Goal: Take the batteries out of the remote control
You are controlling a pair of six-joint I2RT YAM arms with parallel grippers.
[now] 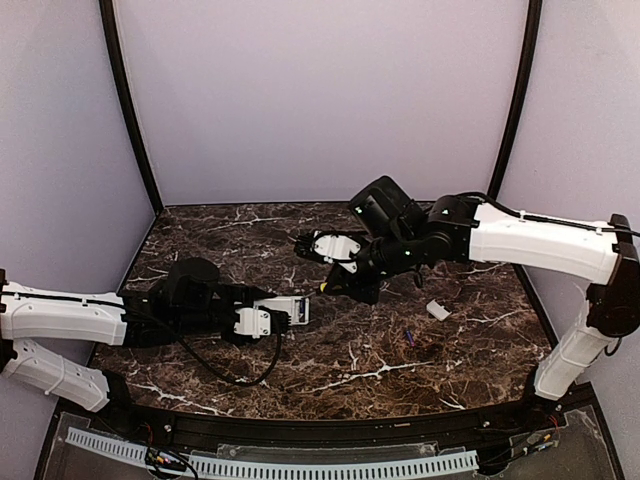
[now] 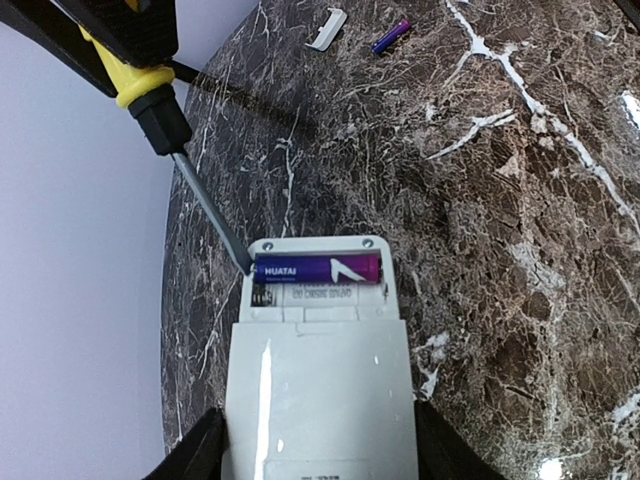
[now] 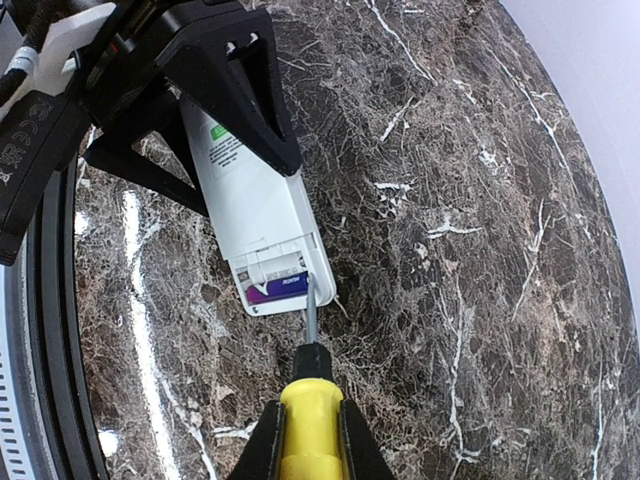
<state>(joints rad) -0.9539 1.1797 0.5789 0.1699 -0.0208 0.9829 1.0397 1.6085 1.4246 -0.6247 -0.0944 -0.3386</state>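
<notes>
The left pincer [image 2: 318, 462] pinches the remote control [image 2: 315, 385] across its width, a black finger on each long side, with the plain white back facing up. The battery compartment at the free end is uncovered. The seated battery [image 2: 318, 269] lies crosswise in the slot nearest that end, purple with white print.

The right pincer [image 3: 310, 445] is pressed together on the yellow handle of a screwdriver [image 3: 310, 400]. The thin metal shaft slants down into the corner of the compartment, and its tip meets one end of the seated battery.

The remote control is low over the dark marbled desk [image 1: 250, 240], left of the middle. Whether its free end rests on the surface cannot be told.

The loose battery [image 1: 409, 336] lies on the desk to the right, well apart from the remote control. Near it, a little farther back, lies a small white cover [image 1: 437, 309]. From the left wrist both show at the top edge, side by side but not touching.
</notes>
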